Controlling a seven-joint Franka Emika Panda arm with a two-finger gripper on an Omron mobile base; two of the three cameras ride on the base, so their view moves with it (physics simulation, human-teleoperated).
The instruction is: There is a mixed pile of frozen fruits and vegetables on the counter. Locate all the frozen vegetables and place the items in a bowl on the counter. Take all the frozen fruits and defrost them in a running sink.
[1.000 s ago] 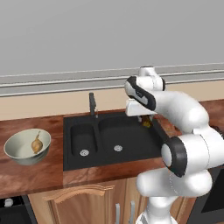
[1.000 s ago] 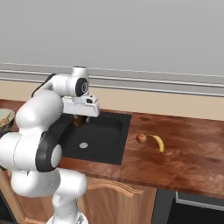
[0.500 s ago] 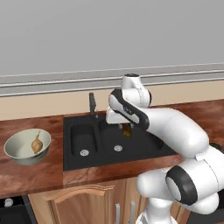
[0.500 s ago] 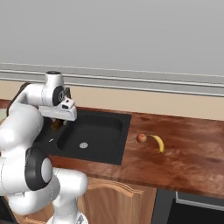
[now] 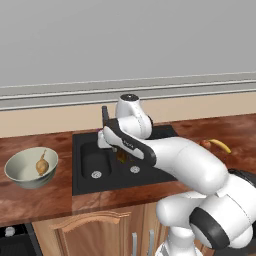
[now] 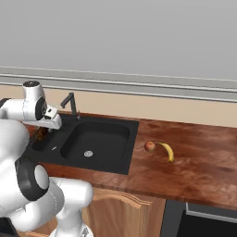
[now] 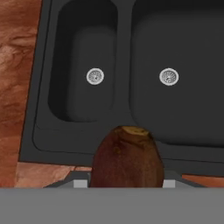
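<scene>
- Seen in the left base view, 12 o'clock pointing at the wall: the bowl [image 5: 17, 172] sits at 9 o'clock from the sink [image 5: 76, 170], bare counter [image 5: 64, 172] between.
- Inside the bowl, the tan bulb [image 5: 42, 167] blocks the 3 o'clock side; 9 o'clock is open.
- The upright faucet [image 5: 104, 115] obstructs 12 o'clock.

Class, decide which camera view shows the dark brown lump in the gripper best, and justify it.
The hand view: the lump looms large between the fingertips, its rounded sides and paler end clear. The left base view shows a small, partly covered brown patch beneath the hand; the right base view, a similar patch beside the arm.
</scene>
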